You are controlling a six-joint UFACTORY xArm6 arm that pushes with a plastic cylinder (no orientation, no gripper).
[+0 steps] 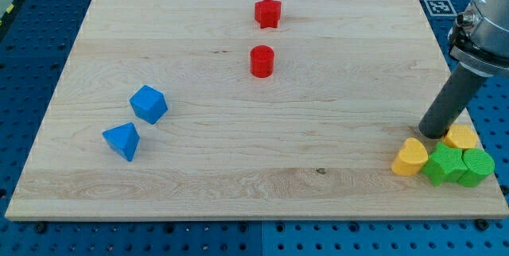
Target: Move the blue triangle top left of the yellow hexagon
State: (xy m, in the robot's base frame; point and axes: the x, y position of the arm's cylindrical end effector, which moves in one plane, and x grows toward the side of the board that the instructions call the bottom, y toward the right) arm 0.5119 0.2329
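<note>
The blue triangle (122,141) lies at the view's lower left on the wooden board (238,184). A blue cube (149,103) sits just above and right of it. The yellow hexagon (461,137) is at the view's lower right, partly hidden behind my rod. My tip (432,133) rests on the board just left of the yellow hexagon and above the yellow heart (409,158). The tip is far from the blue triangle, across the whole board.
A green star (444,164) and a green block (477,167) crowd below the yellow hexagon near the board's right edge. A red star (268,13) and a red cylinder (262,61) stand at the top middle.
</note>
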